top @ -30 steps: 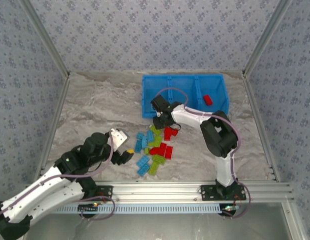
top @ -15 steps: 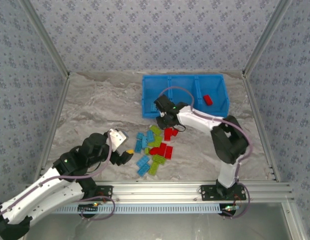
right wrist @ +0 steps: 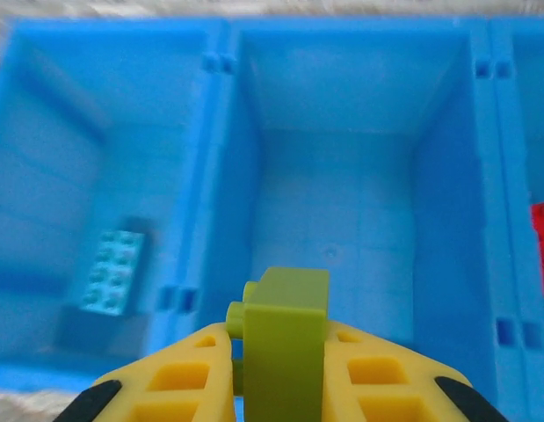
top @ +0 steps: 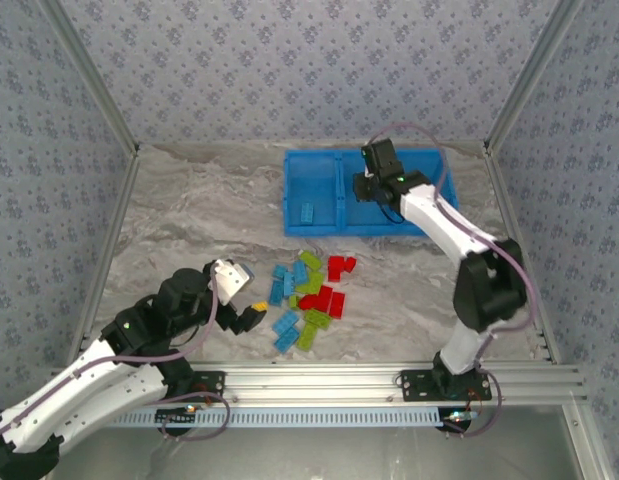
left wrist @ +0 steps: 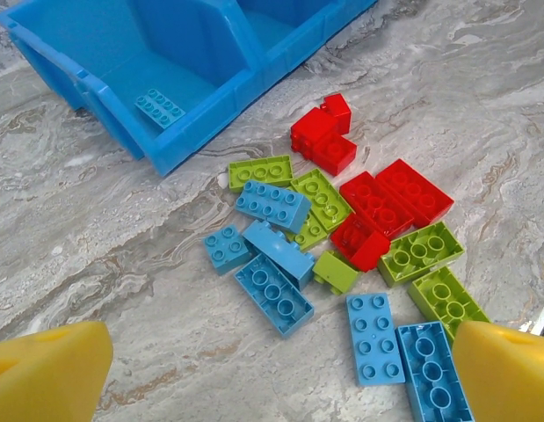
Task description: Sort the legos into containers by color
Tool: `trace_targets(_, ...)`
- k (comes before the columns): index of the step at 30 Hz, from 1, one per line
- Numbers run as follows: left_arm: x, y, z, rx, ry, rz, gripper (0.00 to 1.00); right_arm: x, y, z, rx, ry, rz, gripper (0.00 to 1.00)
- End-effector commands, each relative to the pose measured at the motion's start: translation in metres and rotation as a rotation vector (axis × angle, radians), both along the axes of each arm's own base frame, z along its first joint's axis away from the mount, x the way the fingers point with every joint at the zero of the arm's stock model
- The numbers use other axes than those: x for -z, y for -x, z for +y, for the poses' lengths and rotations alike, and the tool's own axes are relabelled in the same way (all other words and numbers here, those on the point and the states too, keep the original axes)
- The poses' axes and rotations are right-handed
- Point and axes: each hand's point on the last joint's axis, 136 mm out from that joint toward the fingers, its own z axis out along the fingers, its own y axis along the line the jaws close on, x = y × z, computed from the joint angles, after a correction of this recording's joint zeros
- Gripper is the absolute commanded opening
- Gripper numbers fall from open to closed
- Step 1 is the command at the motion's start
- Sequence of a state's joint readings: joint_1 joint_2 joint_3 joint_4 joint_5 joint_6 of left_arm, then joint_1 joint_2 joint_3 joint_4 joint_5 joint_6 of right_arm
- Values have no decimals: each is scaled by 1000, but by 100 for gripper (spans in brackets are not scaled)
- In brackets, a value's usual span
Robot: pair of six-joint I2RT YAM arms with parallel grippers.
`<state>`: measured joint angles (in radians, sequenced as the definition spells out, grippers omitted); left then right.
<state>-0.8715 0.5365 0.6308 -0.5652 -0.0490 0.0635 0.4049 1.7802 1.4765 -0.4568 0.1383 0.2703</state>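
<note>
Right gripper (right wrist: 285, 374) clamped on lime green lego (right wrist: 289, 303), edge-on, above middle compartment (right wrist: 342, 220) of tray (top: 314, 228). Left gripper (left wrist: 280, 360) jaws wide apart, empty, facing loose pile (left wrist: 374, 204).
Risk: released edge-on, brick may bounce across divider (right wrist: 217, 158) into blue's bin.
Count: binned one light blue lego (right wrist: 113, 271), one red lego (right wrist: 542, 246); pile roughly six blue, six green, five red.

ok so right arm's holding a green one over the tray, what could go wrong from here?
1. The right gripper pinches the green lego on edge, by one end; it may pivot or slip, and a crooked drop could bounce over the divider to the light blue lego instead of landing in the middle compartment.
2. The open left gripper faces the pile, where colours touch and overlap; closing there may catch two bricks.
</note>
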Motion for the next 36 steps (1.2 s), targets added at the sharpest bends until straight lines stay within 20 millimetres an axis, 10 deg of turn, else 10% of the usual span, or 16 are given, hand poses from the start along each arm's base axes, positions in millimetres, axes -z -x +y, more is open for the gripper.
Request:
trace_targets(1, -6, 0, 1, 5, 6, -27, 99, 19, -13, 3, -22, 8, 75, 26)
trace_targets(5, -9, 1, 0, 11, 22, -28, 99, 24, -25, 2, -13, 17, 107, 35)
trace_targets(13, -19, -7, 1, -66, 89, -22, 99, -46, -9, -8, -6, -6, 40, 41)
trace_targets(22, -2, -51, 21, -639, 283, 274, 94, -135, 129, 28, -211, -195, -64, 54)
trace_targets(30, 69, -62, -20, -811, 194, 592, 76, -98, 242, 67, -368, -286, 118, 71)
trace_targets(36, 123, -57, -40, -773, 132, 741, 54, -69, 260, 61, -361, -220, 199, 75)
